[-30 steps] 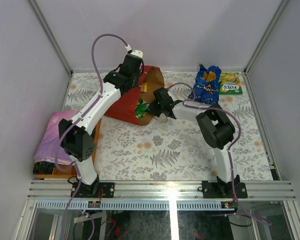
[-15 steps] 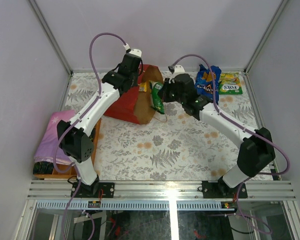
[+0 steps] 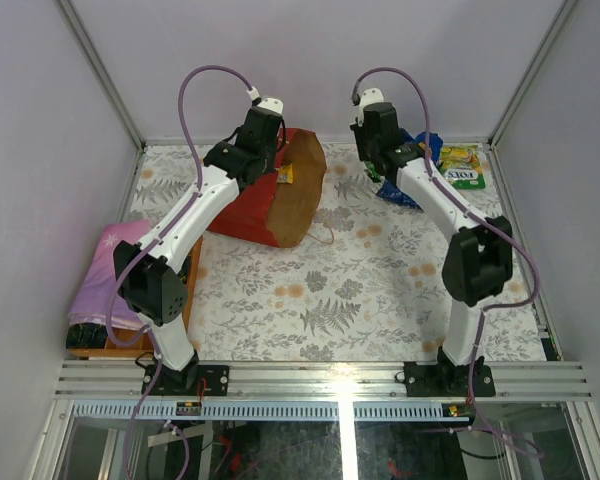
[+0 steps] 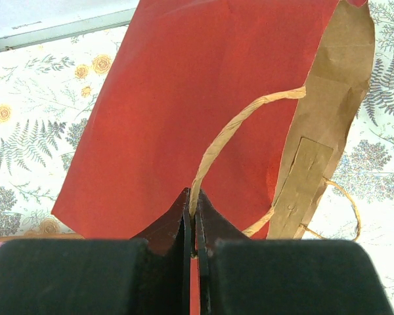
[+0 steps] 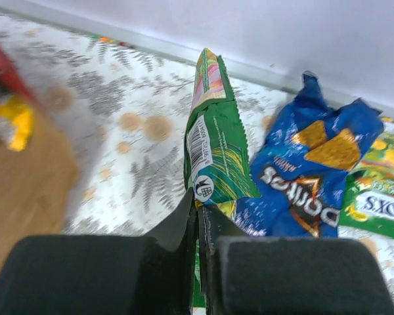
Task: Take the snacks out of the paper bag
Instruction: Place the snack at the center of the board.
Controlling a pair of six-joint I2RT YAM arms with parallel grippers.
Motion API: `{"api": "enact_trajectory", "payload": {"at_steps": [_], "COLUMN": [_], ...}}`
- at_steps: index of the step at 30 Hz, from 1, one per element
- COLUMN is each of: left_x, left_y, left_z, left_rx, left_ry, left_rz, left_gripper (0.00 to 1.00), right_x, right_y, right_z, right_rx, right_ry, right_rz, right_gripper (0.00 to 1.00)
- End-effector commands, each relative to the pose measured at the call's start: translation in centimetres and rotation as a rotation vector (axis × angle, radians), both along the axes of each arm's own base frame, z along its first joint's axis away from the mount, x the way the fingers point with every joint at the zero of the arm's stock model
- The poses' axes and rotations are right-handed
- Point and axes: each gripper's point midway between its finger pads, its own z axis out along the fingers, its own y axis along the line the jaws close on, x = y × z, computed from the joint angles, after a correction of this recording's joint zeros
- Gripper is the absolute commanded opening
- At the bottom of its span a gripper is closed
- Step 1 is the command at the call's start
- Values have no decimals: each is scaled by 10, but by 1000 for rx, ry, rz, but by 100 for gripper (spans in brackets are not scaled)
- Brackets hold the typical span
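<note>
My right gripper (image 5: 198, 211) is moving from paper bag (image 4: 171, 98) to blue chip bag (image 5: 315, 174), clamping a green packet (image 5: 217, 157); left gripper (image 4: 192, 213) is pinching the string handle (image 4: 226, 134). Yellow packet (image 3: 284, 174) is still sitting inside.

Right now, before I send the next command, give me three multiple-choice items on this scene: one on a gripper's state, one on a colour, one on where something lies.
1. The left gripper is:
A. open
B. shut on the string handle of the paper bag
C. shut on nothing

2. The packet held by the right gripper is:
A. green
B. orange
C. purple

3. The blue chip bag lies:
A. inside the paper bag
B. on the table, far right
C. in the left gripper

Key:
1 B: the left wrist view shows the jaws pinching the handle.
2 A: its wrapper is green in the right wrist view.
3 B: it rests on the table, outside the paper bag.
</note>
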Motion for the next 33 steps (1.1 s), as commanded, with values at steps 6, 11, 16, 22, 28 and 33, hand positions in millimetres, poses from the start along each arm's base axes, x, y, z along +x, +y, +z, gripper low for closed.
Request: {"api": "enact_trajectory", "payload": {"at_steps": [6, 11, 16, 22, 28, 33], "left_x": [-2, -1, 0, 1, 1, 1], "left_y": [1, 0, 0, -2, -1, 1], "left_z": [22, 18, 16, 12, 11, 11], "left_rx": [-14, -9, -7, -9, 0, 6], "left_ry": [-58, -48, -45, -30, -31, -32], "left_rz": [-1, -2, 0, -5, -1, 4], "left_gripper": [2, 2, 2, 2, 2, 3], "right_x": [100, 113, 108, 102, 90, 76], "right_y": [-37, -35, -46, -27, 25, 38], "right_z": [-12, -47, -75, -86, -76, -17], "right_rx": [-389, -522, -614, -463, -169, 38], "right_ry": [-59, -33, 9, 40, 75, 12], "right_rz": [-149, -172, -215, -164, 20, 109], "right_gripper": [0, 0, 0, 0, 36, 84]}}
